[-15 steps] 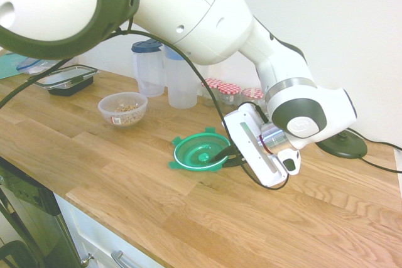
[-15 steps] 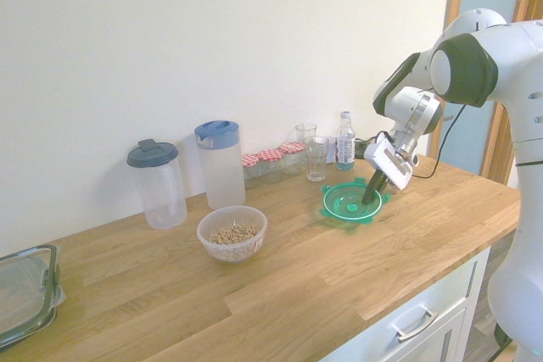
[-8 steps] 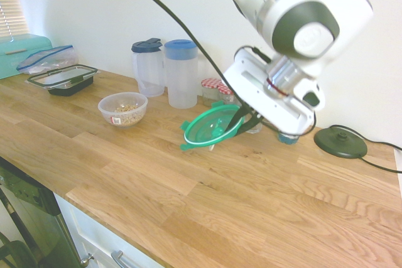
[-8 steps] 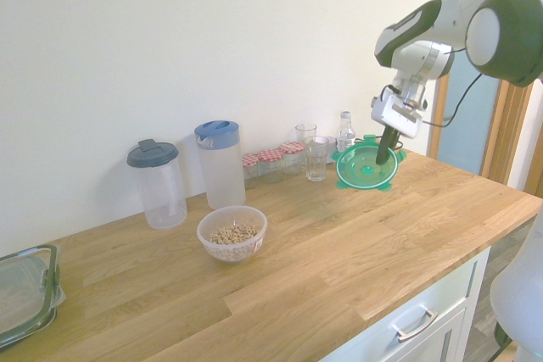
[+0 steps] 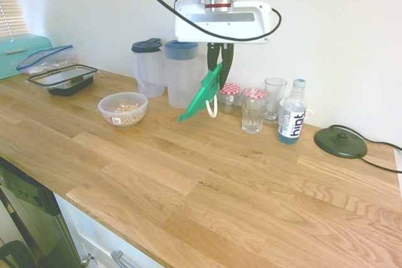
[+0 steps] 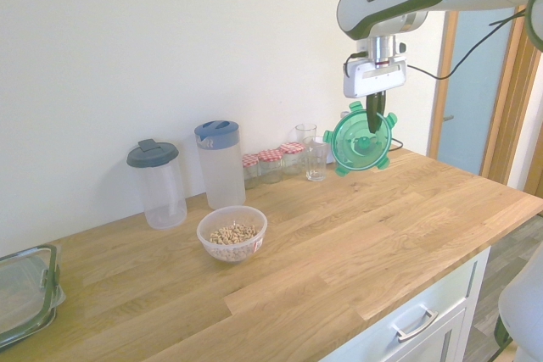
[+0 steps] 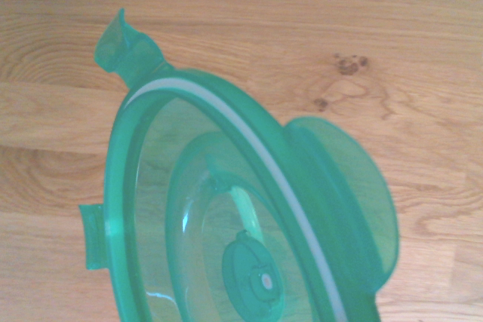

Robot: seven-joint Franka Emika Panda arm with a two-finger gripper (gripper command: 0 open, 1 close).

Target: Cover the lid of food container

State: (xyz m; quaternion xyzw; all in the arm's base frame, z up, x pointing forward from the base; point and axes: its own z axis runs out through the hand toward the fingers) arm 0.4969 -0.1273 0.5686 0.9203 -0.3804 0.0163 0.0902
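Note:
My gripper (image 5: 218, 66) (image 6: 374, 120) points straight down, shut on the upper rim of the round green lid (image 5: 204, 94) (image 6: 361, 142). The lid hangs steeply tilted, high above the wooden counter (image 5: 207, 174), its white ring and clip tabs showing. In the wrist view the lid (image 7: 226, 216) fills the picture over bare wood. The food container (image 5: 123, 108) (image 6: 232, 232), a small clear bowl of brownish grains with a red-white label, stands on the counter well away from the gripper, toward the counter's far end.
Two clear jugs (image 5: 182, 73) (image 6: 158, 182), red-lidded jars (image 5: 229, 95), drinking glasses (image 5: 254, 111) and a water bottle (image 5: 291, 119) line the wall. A black-rimmed rectangular box (image 5: 65, 80) sits at the counter's end, a dark round disc with a cable (image 5: 340, 143) at the other.
The gripper has lifted the lid off the counter, carried it almost straight up, and turned to point straight down; the lid now hangs almost on edge.

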